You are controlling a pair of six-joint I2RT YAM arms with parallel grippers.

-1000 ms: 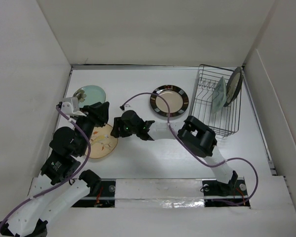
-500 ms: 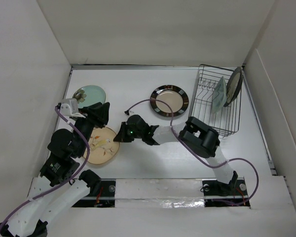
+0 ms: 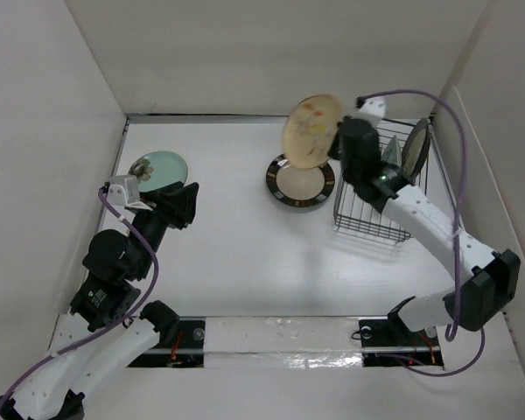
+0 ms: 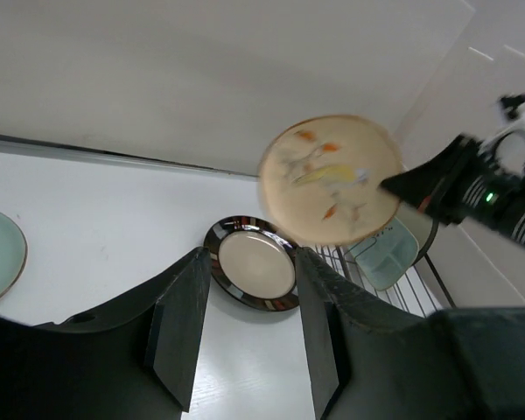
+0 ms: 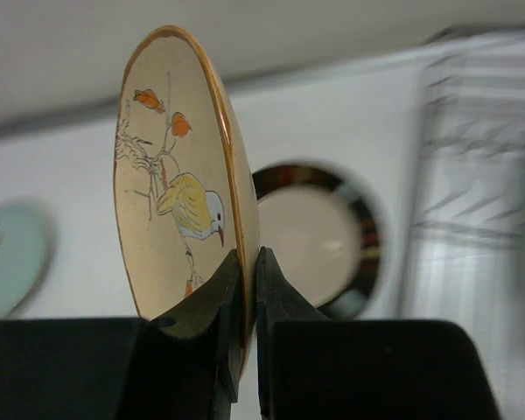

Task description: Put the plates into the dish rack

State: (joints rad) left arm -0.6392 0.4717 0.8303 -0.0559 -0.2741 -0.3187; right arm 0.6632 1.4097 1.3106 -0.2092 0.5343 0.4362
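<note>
Two plates stand in the rack (image 3: 370, 220) at 2 o'clock on the table: the grey-rimmed plate (image 3: 415, 147) and the rectangular plate (image 4: 383, 255).

Right gripper (image 5: 243, 262): clenched on the rim of the tan plate (image 3: 311, 131). The plate is on edge, in the air by the rack's 10 o'clock corner, above the black-rimmed plate (image 3: 300, 181), which lies flat just beside the rack.
Green plate (image 3: 162, 166): flat at 10 o'clock, well apart.
Left gripper (image 4: 249, 332): released, empty, hovering near 9 o'clock.

Step in hand (judged): carry the tan plate over the rack and slot it.
- Keep it on edge, face parallel to the two standing plates.
- Pick a free slot on their 9 o'clock side.
- Lower until the rim seats between the wires, then let go.
- The grip takes only a thin bit of rim, so swing slowly; the plate could pivot.

Versus a second ago: the tan plate lay flat at 8 o'clock by the left arm, and the right gripper reached across to it, jaws apart. Now it is gripped, lifted and carried across. The left gripper has barely moved. The other plates look unmoved.
</note>
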